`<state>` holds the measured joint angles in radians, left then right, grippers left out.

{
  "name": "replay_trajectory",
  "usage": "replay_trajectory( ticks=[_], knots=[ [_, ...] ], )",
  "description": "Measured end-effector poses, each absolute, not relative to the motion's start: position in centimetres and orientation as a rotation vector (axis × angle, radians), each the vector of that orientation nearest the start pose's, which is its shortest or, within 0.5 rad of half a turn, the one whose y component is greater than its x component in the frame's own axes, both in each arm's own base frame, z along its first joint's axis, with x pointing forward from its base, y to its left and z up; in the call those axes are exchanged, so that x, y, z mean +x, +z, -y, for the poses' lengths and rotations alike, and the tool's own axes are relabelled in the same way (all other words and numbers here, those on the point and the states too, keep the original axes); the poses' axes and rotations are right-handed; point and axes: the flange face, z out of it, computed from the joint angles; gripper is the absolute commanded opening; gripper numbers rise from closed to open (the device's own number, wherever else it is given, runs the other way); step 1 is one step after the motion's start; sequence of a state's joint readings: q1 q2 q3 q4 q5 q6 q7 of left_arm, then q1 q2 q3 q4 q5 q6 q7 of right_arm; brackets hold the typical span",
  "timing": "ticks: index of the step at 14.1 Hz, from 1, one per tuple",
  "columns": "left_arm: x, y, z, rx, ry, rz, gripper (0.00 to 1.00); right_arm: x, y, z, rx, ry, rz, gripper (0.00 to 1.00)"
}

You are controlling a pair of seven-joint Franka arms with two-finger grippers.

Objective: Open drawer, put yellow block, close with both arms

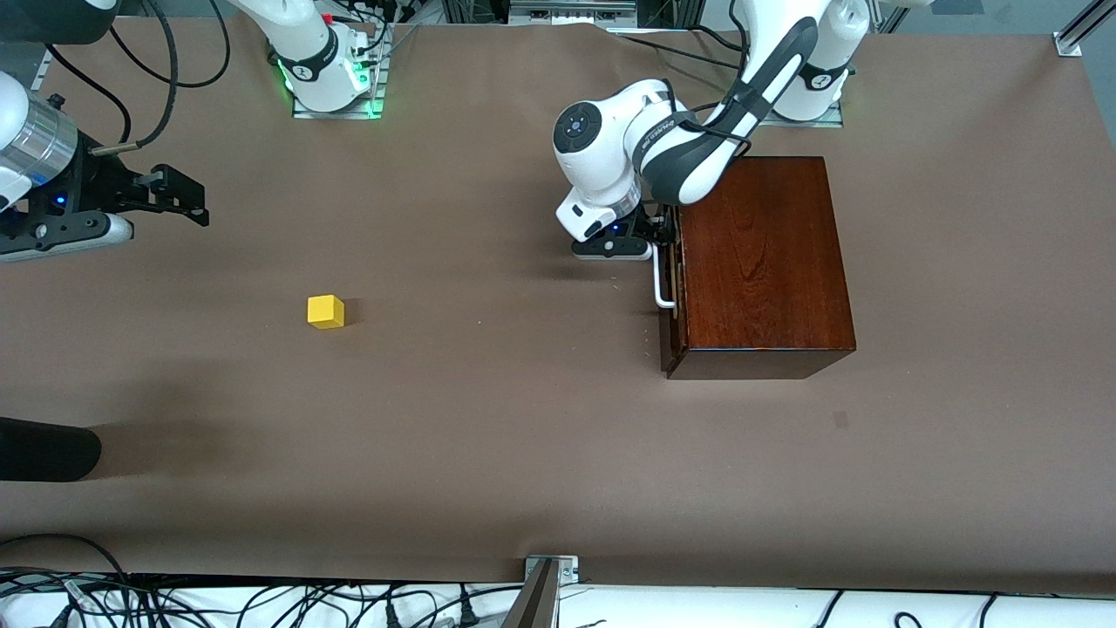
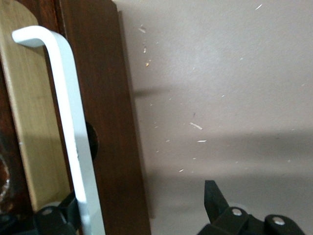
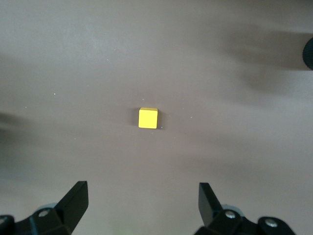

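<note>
The dark reddish-brown box point(image 1: 758, 262) stands toward the left arm's end of the table. Its drawer front point(image 2: 105, 122) carries a white bar handle point(image 1: 660, 281). In the left wrist view a strip of pale wood point(image 2: 29, 122) shows on the front panel behind the handle, and the drawer is shut. My left gripper point(image 1: 663, 229) is open at the handle point(image 2: 63, 112), which lies between its fingers point(image 2: 212, 196). The yellow block point(image 1: 325, 311) sits on the table toward the right arm's end. My right gripper point(image 1: 179, 196) is open and empty in the air, with the block point(image 3: 147, 118) ahead of its fingertips point(image 3: 78, 196).
A brown cover point(image 1: 488, 419) lies over the table. A black rounded object point(image 1: 44, 449) reaches in at the right arm's end, nearer the front camera than the block. A metal bracket point(image 1: 549, 567) sits at the table's near edge.
</note>
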<state>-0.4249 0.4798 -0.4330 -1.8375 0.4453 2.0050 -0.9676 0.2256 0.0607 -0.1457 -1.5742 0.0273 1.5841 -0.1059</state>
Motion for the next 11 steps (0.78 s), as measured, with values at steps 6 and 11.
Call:
replay_trajectory(
  ticks=[6, 11],
  knots=[
    [43.0, 27.5, 45.4, -2.915, -0.064, -0.120, 1.00, 57.7, 58.8, -4.4, -3.114, 0.032, 0.267, 1.00],
    [43.0, 27.9, 46.9, -2.958, -0.104, -0.045, 1.00, 58.2, 58.6, -4.0, -3.127, 0.011, 0.263, 1.00]
  ],
)
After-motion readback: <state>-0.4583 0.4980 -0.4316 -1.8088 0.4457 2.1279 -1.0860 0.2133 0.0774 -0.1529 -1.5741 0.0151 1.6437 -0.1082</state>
